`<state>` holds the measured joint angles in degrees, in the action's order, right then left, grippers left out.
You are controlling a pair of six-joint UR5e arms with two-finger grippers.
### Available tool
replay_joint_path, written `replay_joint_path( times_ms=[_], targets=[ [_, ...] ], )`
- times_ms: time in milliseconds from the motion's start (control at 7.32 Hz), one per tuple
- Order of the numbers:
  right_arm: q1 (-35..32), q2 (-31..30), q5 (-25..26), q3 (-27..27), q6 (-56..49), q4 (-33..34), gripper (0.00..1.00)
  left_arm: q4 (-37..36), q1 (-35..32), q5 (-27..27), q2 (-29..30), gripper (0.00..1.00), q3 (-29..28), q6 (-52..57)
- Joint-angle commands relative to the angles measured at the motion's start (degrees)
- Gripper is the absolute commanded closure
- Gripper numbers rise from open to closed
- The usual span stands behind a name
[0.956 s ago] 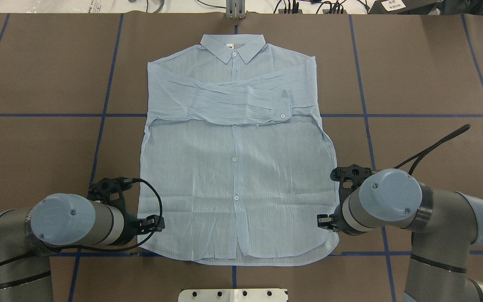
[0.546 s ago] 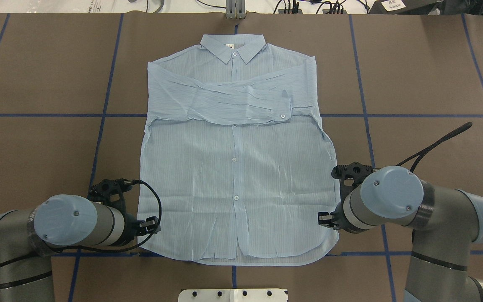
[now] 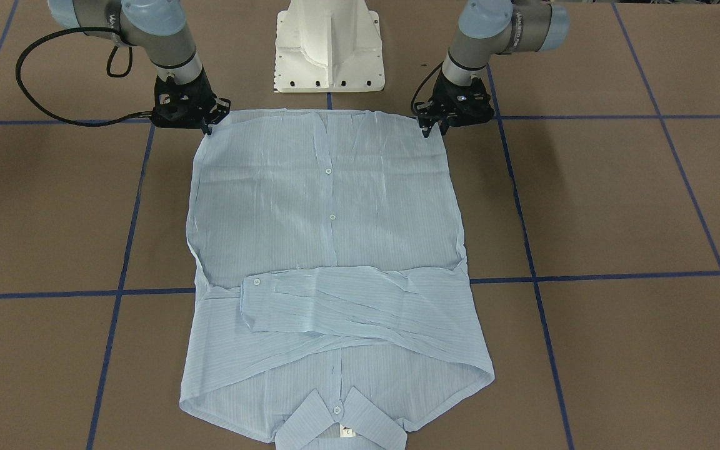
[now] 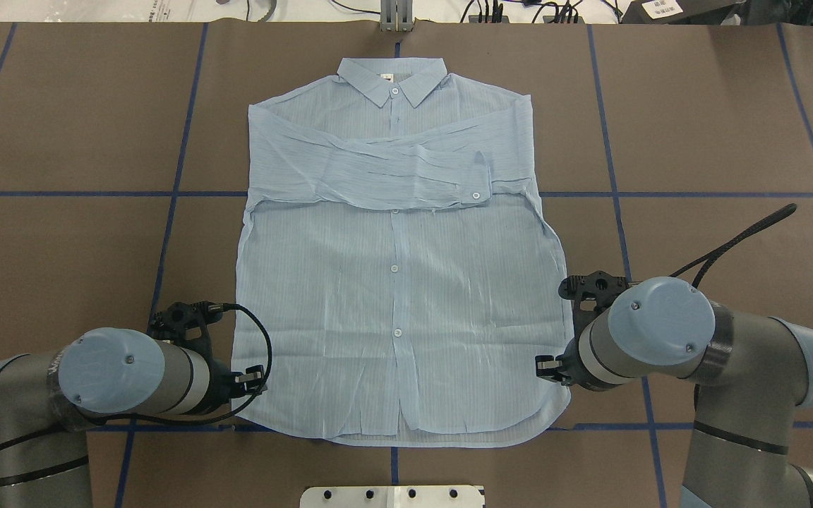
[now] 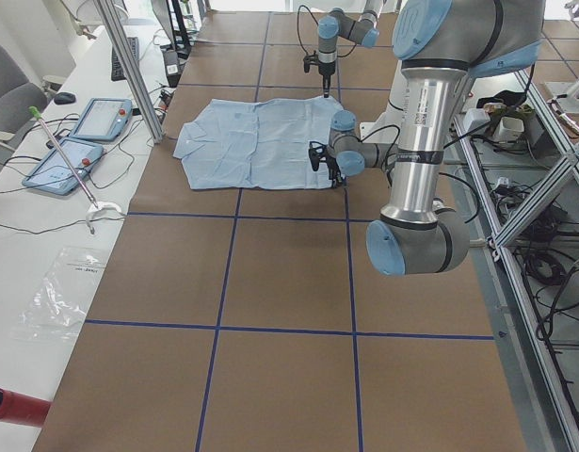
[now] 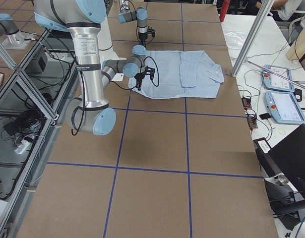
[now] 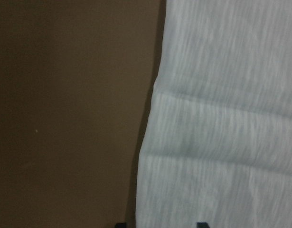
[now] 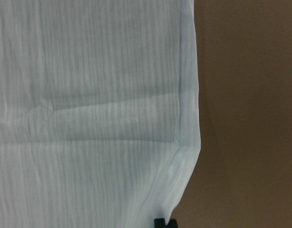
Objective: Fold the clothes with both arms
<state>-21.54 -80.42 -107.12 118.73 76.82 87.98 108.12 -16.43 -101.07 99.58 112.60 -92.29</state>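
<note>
Pale-blue shirt [image 4: 399, 310] lies flat and front-up on the brown table [image 4: 717, 127], filling the middle of the overhead view. Its collar [image 4: 392, 81] sits at top centre, and its hem [image 4: 406, 434] runs along the bottom. Both sleeves [image 4: 392, 173] are folded across the chest in one wrinkled band, with a buttoned cuff on the band's right.

Low in that view, an arm stands at each bottom corner of the cloth. In the front-facing view the left gripper [image 3: 434, 130] is upper right of centre, at the hem corner. Its wrist camera shows two dark fingertips [image 7: 119, 224] set apart, one over bare table and one over fabric, either side of the side edge.

The right gripper [image 3: 210, 125] is at upper left there, at the other hem corner. Its own camera shows its fingertips [image 8: 160, 222] drawn together on the side edge, and the cloth puckers up into them.

A white base pedestal [image 3: 329, 50] stands between the two arms, just beyond the hem.
</note>
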Motion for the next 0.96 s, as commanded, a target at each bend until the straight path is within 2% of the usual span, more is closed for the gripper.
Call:
replay_joint_path(
  times_ms=[0, 137, 410, 546, 820],
  targets=[
    [-0.26, 0.00, -0.02, 0.01, 0.00, 0.00, 1.00, -0.19, 0.25, 0.00, 0.00, 0.53, -0.01, 0.00],
    [-0.26, 0.00, -0.02, 0.01, 0.00, 0.00, 1.00, -0.19, 0.34, 0.00, 0.00, 0.61, -0.01, 0.00],
    [-0.34, 0.00, -0.02, 0.01, 0.00, 0.00, 1.00, -0.28, 0.25, 0.00, 0.00, 0.90, 0.17, 0.00],
    [-0.61, 0.00, -0.11, 0.09, 0.00, 0.00, 1.00, -0.28, 0.17, -0.09, 0.00, 1.00, 0.25, 0.00],
    [-2.27, 0.70, -0.37, 0.80, 0.00, 0.00, 1.00, -1.15, -0.01, -0.27, 0.00, 1.00, 1.57, 0.09]
  ],
)
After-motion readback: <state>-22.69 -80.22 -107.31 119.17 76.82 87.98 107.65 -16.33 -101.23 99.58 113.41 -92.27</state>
